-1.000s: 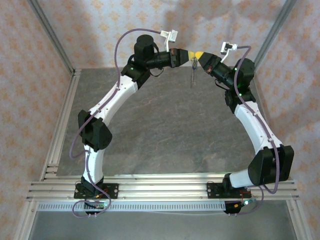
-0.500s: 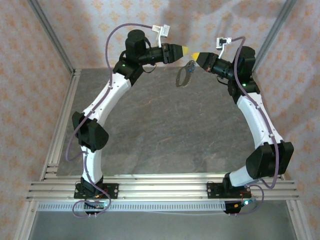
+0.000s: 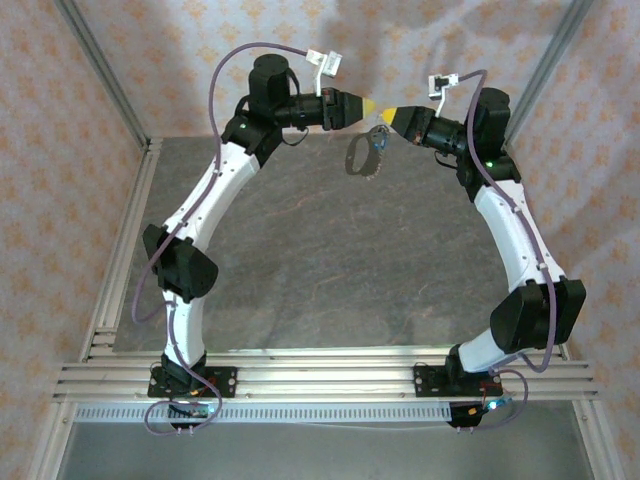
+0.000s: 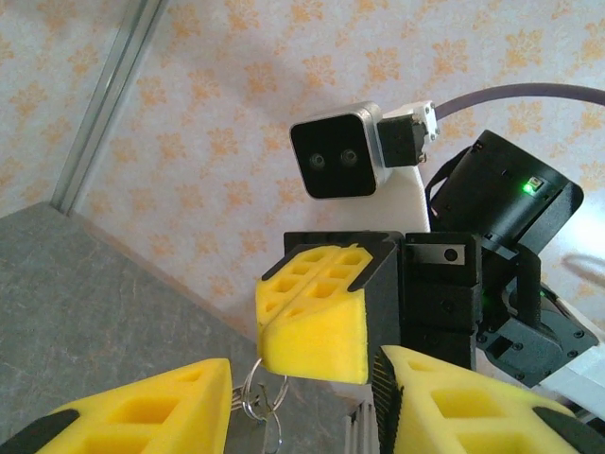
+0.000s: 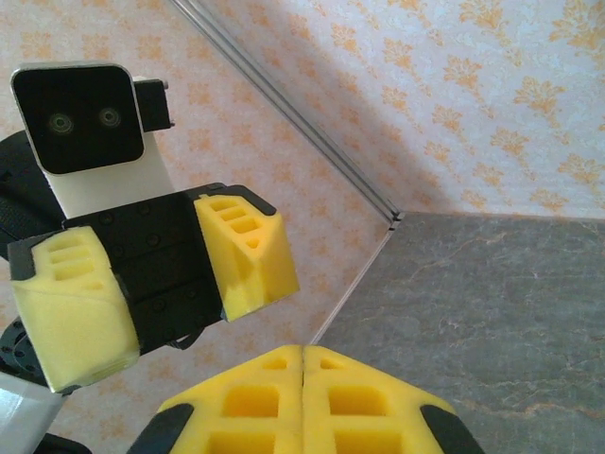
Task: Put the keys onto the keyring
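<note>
Since a second earlier, the left gripper (image 3: 367,103) had let go and drawn back from the right gripper (image 3: 392,117), so that a gap lay between their yellow tips. The keyring (image 3: 360,158) had also turned from edge-on to showing its open oval.

Nearest the bases, the table (image 3: 330,270) lay under both raised arms. Beyond it, the keyring hung in the air well above the far part of the table, dangling from the right gripper's tip. That pincer was pressed together on the ring's upper end. A key (image 3: 381,141) with a blue head sat just under that tip, against the top of the loop. Whether it was already threaded on could not be told. Across the gap, the left gripper's pads stood spread and held nothing, as the right wrist view confirmed. Behind them was the patterned wall (image 3: 200,40).

The step in hand looked like a re-grip by the left gripper. Done well, that would mean keeping the right pinch firm and waiting for the loop to hang quiet. The left gripper should then come in low on the loop, clear of the right pads, and close only once the wire sat squarely between the fingers. A hasty approach could knock the ring into swinging.
</note>
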`<state>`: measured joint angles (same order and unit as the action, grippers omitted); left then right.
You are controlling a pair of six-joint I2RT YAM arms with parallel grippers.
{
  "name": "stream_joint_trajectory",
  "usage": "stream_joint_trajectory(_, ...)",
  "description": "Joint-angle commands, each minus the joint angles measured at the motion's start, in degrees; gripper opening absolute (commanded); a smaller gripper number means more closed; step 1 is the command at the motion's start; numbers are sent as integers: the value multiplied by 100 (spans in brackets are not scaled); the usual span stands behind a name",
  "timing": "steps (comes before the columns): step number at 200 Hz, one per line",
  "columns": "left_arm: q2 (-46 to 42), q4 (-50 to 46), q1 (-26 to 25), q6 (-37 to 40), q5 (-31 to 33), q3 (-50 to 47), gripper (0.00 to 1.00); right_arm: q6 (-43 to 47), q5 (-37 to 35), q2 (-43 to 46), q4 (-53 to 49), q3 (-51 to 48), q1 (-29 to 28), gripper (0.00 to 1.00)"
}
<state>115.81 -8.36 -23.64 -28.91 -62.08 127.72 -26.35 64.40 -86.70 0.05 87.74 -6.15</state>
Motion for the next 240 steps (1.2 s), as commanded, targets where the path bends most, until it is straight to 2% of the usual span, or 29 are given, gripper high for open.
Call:
stream_joint_trajectory(1,202,-154,-94,111,-216,275,42,-158,169,56,535,9,40,0)
stream_joint_trajectory(79,355,-272,-207,166,-260,376,35,-322,109,92,805,-141,35,0)
stream_joint_trajectory(140,329,-192,-281,148,-361,313,16,-416,-16,99,928,-247,53,0)
stream_joint_trajectory(216,337,176,-373,-114,-186,225,14,-506,66,155,1069,-393,62,0)
stream_joint_trajectory(240,364,194,-432,-111,-117,219,11,-543,60,179,1140,-466,62,0)
